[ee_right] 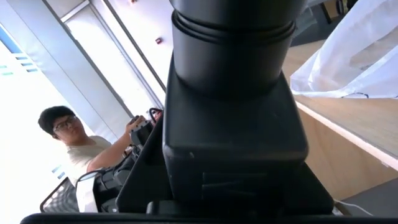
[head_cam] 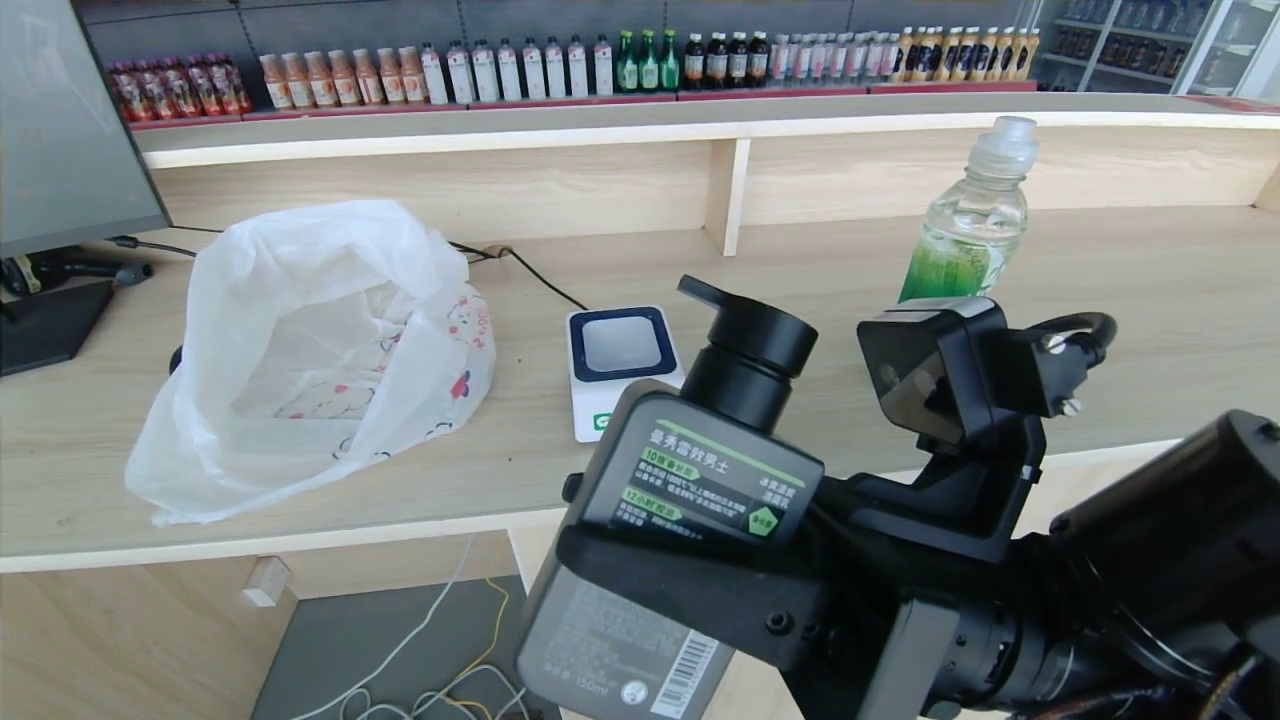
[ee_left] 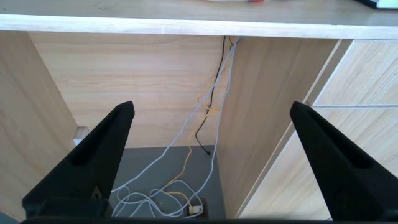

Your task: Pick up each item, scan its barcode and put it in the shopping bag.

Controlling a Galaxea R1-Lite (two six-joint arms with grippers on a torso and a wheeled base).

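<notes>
A dark grey pump bottle (head_cam: 700, 480) with a black cap is held tilted in front of the counter's front edge, its barcode low on its side. My right gripper (head_cam: 685, 590) is shut on the bottle's body, just on the near side of the white scanner (head_cam: 622, 365). The bottle (ee_right: 230, 93) looms close in the right wrist view, with the bag (ee_right: 360, 56) beyond it. The white plastic shopping bag (head_cam: 310, 350) stands open on the counter, left of the scanner. My left gripper (ee_left: 211, 162) is held open in front of the counter, holding nothing.
A clear drink bottle (head_cam: 970, 225) with a green label stands at the back right of the wooden counter (head_cam: 1150, 290). A monitor (head_cam: 70, 120) stands at the far left. Loose cables (ee_left: 180, 180) lie in the recess under the counter.
</notes>
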